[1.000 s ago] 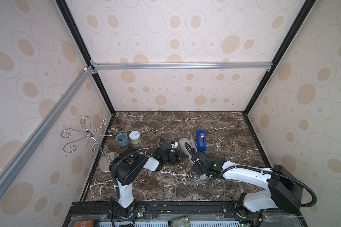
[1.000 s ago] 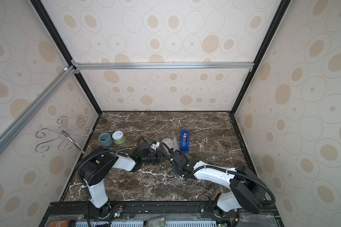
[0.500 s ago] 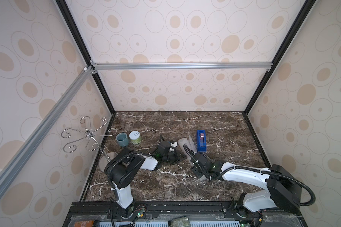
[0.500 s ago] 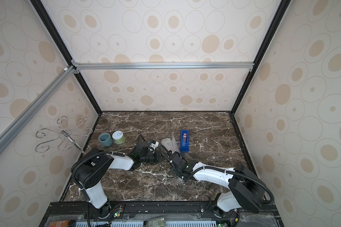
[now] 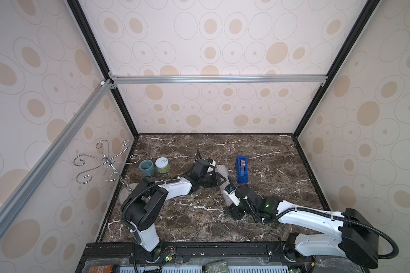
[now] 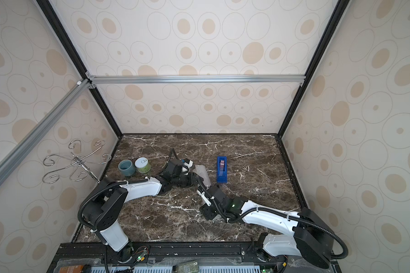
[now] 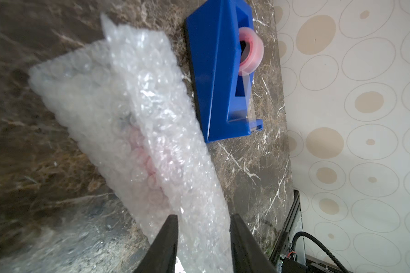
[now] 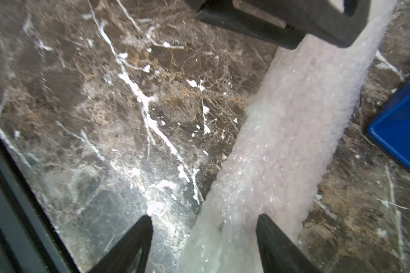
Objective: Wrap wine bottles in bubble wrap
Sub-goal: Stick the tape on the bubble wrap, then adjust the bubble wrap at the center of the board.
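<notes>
Marbled tabletop bears the bubble wrap, rolled soft and slippery round the fragile wine bottle, just beside the tape dispenser. Left hand and right hand both stand open astride the roll; a gentle mid-body grip looks safest.

A: Non-task stuff?
B: Blue tape dispenser standing mid-table, pinkish tape roll in it.
A: Left side?
B: Teal cup and green-and-white jar, just beside each other. Chrome wire hook stand at the left edge.
A: Surface?
B: Dark marble tabletop, circle-print walls.
</notes>
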### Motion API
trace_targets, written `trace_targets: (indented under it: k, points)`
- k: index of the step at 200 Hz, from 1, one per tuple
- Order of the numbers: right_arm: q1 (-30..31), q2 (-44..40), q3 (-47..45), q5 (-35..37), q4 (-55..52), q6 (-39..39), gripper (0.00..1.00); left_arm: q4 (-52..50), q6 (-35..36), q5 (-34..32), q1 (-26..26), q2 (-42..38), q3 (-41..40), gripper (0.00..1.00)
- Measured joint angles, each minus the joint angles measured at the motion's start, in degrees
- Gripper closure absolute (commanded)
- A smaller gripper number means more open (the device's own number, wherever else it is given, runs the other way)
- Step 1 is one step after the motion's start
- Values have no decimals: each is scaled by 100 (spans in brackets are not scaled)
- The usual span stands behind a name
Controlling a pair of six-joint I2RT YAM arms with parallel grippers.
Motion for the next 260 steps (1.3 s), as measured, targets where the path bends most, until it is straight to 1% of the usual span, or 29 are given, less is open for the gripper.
trace_targets:
  k: [19, 38, 56, 73, 93, 116, 133, 168, 178, 218, 260]
  points:
    - [-334, -293, 39, -214, -37, 243, 32, -201, 144, -66, -2, -4, 4, 61]
    - [-874, -599, 129, -428, -44, 555, 36, -328, 232, -103, -2, -2, 4, 61]
    - [-1338, -802, 245, -557, -129, 811, 43, -411, 293, -116, -2, -4, 4, 61]
    - [-1707, -793, 407, -601, -332, 1043, 44, -463, 352, -173, -2, -4, 4, 61]
    - [-2009, -470, 610, -667, -621, 1180, 45, -476, 389, -234, -2, -4, 2, 62]
    - [-2037, 131, 758, -966, -881, 1200, 45, -505, 452, -280, -2, -4, 2, 64]
    - [-2009, 417, 758, -1176, -990, 1231, 45, -625, 579, -358, -13, -9, 20, 67]
    - [-1873, 487, 728, -1346, -960, 1239, 46, -966, 892, -503, -109, -4, 422, 74]
    - [-1847, 490, 706, -1353, -951, 1239, 46, -994, 970, -507, -146, 9, 610, 74]
    - [-1727, 643, 634, -1364, -940, 1228, 52, -907, 1093, -496, -260, 343, 1287, 74]
    - [-1615, 660, 487, -1436, -848, 1287, 66, -890, 1108, -645, -227, 949, 1506, 71]
